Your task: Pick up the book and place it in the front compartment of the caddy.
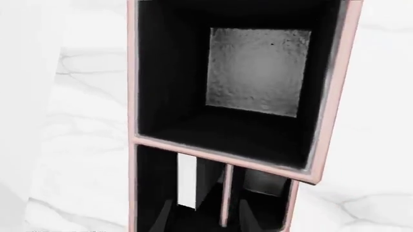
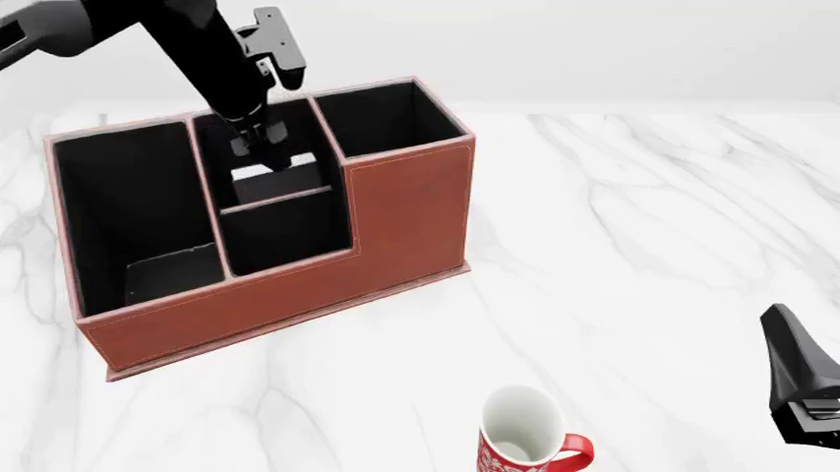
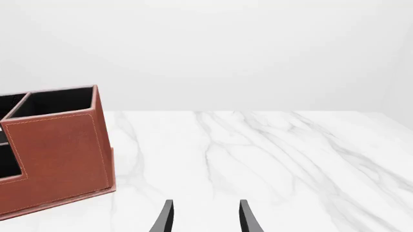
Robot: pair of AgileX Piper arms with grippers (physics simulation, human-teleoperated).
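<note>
Sitting nearest you: the red-and-white mug (image 2: 525, 444), upright on the marble table (image 2: 630, 246) at the near edge of the front view, its mouth open to the camera.
Right gripper (image 3: 204, 217): your right arm hangs low at the near right, well apart from the mug and everything else. The right wrist view shows its two fingers spread with nothing but bare marble between them.
Caddy (image 2: 275, 285): further out and left of centre, turned a little on the table, with its low brown wall facing you and the stepped higher wall on the right.
Front middle cell: just behind the low wall, showing only black lining.
Book (image 2: 275, 175): one cell further back, standing on edge in the rear middle cell, just behind the low divider, with its white page strip up.
Left gripper (image 2: 263, 147): your left arm reaches down from the far left into that same rear cell, directly over the book. In the left wrist view the fingertips look parted on either side of the white strip (image 1: 186, 181), so the hold appears released, though dark fingers against dark lining make this hard to read.
</note>
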